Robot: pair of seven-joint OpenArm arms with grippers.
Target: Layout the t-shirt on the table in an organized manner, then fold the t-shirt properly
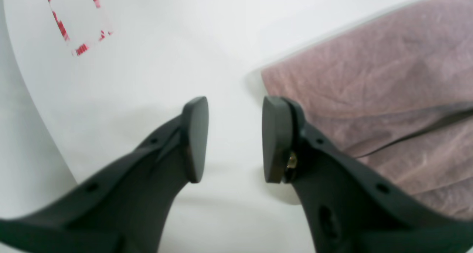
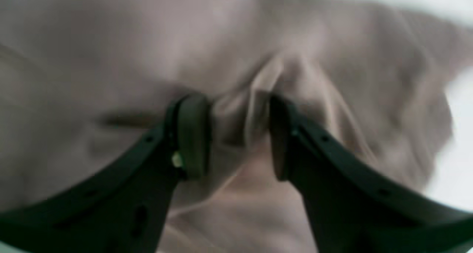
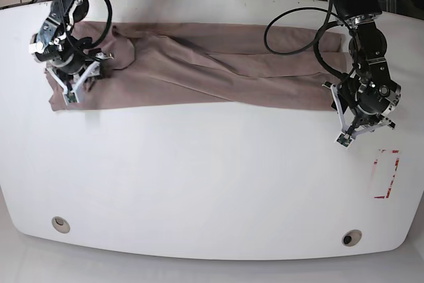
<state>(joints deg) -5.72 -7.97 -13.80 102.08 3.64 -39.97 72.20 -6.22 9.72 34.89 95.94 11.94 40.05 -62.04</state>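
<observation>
Your right gripper [image 2: 236,134] has its jaws partway apart with a bunched ridge of the t-shirt [image 3: 199,71] sitting between the pads. That wrist view is blurry, so I can't tell if it's actually pinching the cloth or only straddling it. Your left gripper [image 1: 234,138] is partly open too, holding nothing, over bare table [image 3: 212,183] just beside the shirt's edge.

Biggest thing first: the table takes up the whole base view, and the shirt lies across its far half as a long band running side to side, already folded lengthwise by the look of it. Each arm sits at one end of that long axis, the right one on the cloth, the left one just off the corner, with the shirt lying to the side of its jaws.

The base view gives you the full band and both ends. Only the left wrist view shows the gap between pad and hem; both views show the tape rectangle [image 1: 79,23] further out
</observation>
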